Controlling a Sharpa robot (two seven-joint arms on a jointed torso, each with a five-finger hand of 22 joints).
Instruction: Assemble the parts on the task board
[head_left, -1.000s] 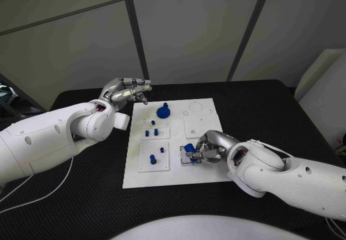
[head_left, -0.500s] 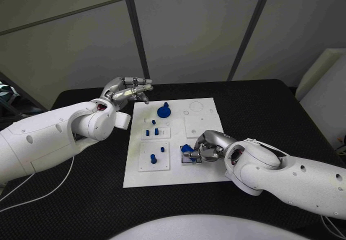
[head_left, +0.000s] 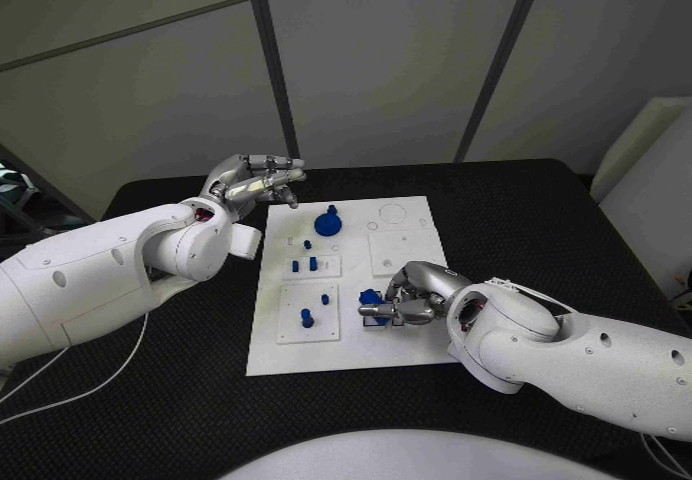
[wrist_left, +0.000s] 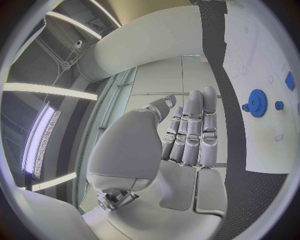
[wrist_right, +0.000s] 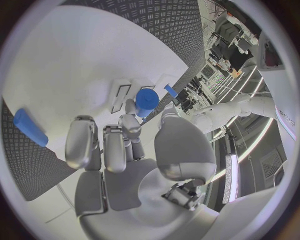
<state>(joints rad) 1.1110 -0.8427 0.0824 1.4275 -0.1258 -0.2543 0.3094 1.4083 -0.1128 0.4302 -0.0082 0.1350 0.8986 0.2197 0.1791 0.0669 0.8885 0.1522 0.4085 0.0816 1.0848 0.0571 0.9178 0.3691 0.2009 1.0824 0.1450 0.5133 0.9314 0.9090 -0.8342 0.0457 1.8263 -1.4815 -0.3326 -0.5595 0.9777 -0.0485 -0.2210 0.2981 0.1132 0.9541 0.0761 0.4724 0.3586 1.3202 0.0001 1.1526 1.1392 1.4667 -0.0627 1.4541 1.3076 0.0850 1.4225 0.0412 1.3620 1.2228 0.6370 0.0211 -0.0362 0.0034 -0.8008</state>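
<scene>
My right hand (head_left: 405, 296) has its fingers (wrist_right: 129, 125) clamped on a blue cylinder part (wrist_right: 147, 102) over the near right of the white task board (head_left: 411, 345). My left hand (head_left: 254, 180) hovers beyond the board's far left corner, fingers together, holding nothing.

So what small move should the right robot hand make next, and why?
Probably lower the blue cylinder straight down into its seat: the right robot hand pinches it just over the task board, near edge, while the left robot hand hovers beyond the board, holding nothing.
</scene>
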